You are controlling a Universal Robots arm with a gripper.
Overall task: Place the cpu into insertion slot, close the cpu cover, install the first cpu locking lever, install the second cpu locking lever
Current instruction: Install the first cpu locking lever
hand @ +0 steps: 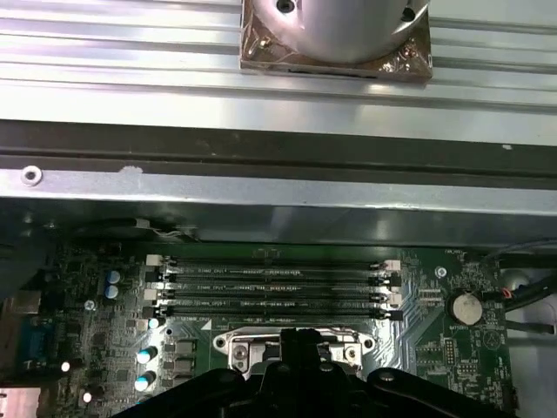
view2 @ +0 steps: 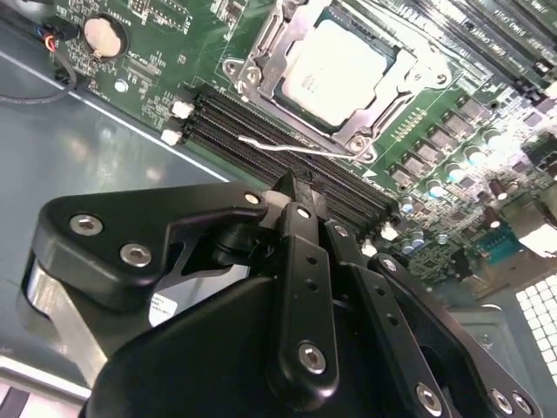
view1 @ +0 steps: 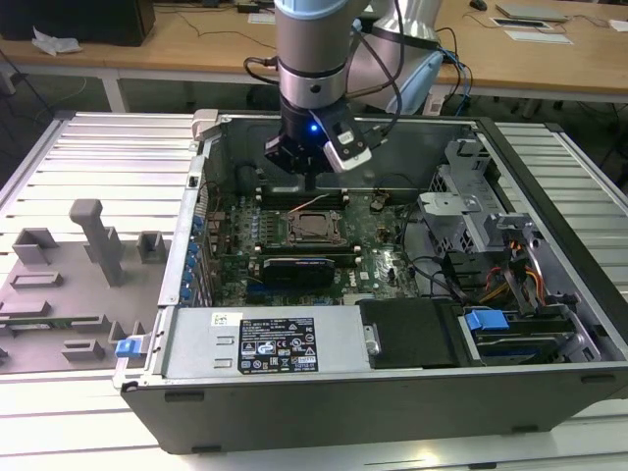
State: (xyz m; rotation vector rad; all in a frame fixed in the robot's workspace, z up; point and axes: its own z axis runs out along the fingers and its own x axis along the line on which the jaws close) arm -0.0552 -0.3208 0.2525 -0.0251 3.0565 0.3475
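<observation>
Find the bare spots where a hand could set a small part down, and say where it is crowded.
Free: the ribbed table on the exterior view's left, bordered by the grey fixture blocks and the computer case; the strip past the case's other side. Crowded: the motherboard under the gripper, and the cabled drive bay.

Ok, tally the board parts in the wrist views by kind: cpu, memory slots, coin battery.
cpu: 1
memory slots: 8
coin battery: 1
Total: 10
</observation>
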